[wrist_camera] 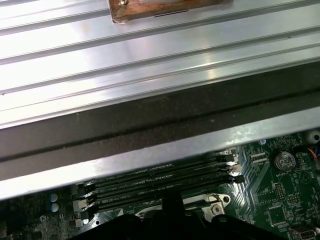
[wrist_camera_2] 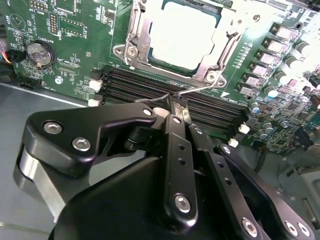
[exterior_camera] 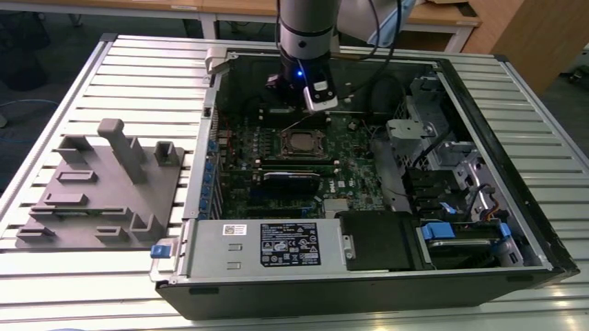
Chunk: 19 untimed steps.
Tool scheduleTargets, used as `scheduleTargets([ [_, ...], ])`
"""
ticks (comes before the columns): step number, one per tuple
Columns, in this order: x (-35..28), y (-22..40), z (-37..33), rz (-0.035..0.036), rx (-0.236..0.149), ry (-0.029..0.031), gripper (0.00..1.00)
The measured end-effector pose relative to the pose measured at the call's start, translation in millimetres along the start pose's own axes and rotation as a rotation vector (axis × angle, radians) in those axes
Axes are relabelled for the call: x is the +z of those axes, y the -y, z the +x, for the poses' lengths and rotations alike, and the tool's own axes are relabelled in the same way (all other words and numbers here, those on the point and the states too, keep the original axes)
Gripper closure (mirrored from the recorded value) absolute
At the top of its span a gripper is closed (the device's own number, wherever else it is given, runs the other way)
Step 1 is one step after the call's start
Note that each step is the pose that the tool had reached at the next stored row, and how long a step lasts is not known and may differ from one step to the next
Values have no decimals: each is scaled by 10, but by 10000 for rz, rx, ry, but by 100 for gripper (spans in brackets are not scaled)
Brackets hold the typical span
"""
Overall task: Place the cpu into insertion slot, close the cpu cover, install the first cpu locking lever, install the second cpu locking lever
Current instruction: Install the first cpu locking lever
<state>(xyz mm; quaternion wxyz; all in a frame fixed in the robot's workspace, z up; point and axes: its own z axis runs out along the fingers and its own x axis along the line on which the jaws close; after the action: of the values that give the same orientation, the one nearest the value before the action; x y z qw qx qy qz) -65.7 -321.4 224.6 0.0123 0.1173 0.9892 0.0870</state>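
I reach down from above into an open computer case (exterior_camera: 368, 293) that lies on the ribbed metal desk (exterior_camera: 138, 76), with a grey moulded fixture (exterior_camera: 101, 200) beside it on the exterior view's left. Inside the case, my gripper (exterior_camera: 313, 103) hangs over the green circuit board (wrist_camera_2: 75, 45), just beside the insertion slot (exterior_camera: 283, 143). In the second wrist view, long black memory slots (wrist_camera_2: 140, 85) run between my fingertips and that socket. The cpu cover (wrist_camera_2: 226, 35) lies flat, framing the cpu (wrist_camera_2: 182, 35), which sits in the socket with its pale metal top showing through the cut-out. My gripper (wrist_camera_2: 177, 106) has its fingers drawn together, and they seem to pinch the thin wire cpu locking lever (wrist_camera_2: 200, 90), which angles along the socket's near edge.
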Motion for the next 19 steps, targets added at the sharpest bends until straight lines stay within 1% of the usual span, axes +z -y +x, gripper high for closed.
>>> scheduleTargets([
  [10,6,-23,-83,0,0,0,89],
  [16,6,-27,-85,1,0,0,89],
  [19,10,-45,-81,1,0,0,89],
])
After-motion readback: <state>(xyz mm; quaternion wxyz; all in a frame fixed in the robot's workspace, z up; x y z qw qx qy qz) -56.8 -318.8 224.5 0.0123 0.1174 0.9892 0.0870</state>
